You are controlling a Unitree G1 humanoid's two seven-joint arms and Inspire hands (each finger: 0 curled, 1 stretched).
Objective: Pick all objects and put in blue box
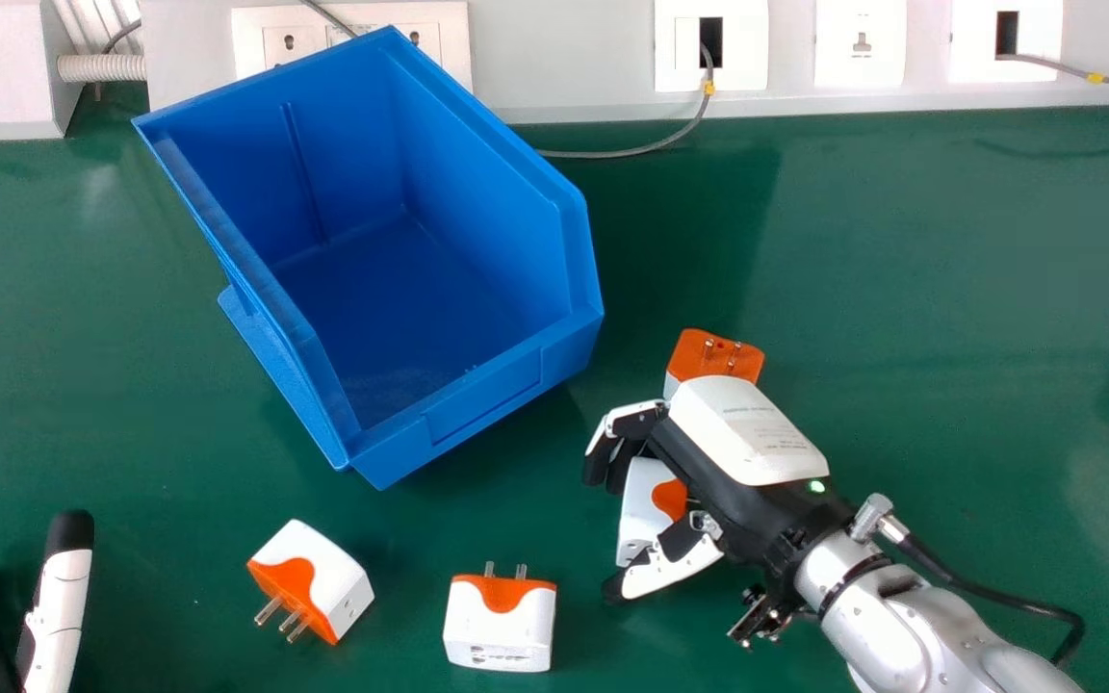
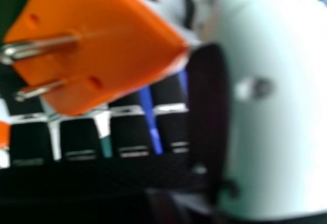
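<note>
I am working on the picking-up step, and I am judging that this is the first plug of the job, since the blue box [image 1: 400, 289] is holding nothing that I can see. My right hand [image 1: 752, 481] is curling its fingers around a white and orange plug [image 1: 639, 510], with the thumb on the other side, so it is looking like a pinch. How tight it is, I am not able to tell. That plug is sitting near the box's front corner, outside it.

Next I am needing a firm hold, then a lift high enough to clear the box's rim, then a drop inside. Another plug [image 1: 716, 356] is lying just past the hand, so a wide swing could be bumping it. Two more plugs, a tipped one [image 1: 323, 577] and an upright one [image 1: 500, 626], are waiting on the green table [image 1: 901, 289]. My left hand [image 1: 59, 616] is resting by the near left corner, its fingers straight.

The head view is giving me the whole path to the box, but my hand is hiding part of the plug. The right hand view is showing its orange face, with metal prongs [image 2: 43, 47] poking out.
</note>
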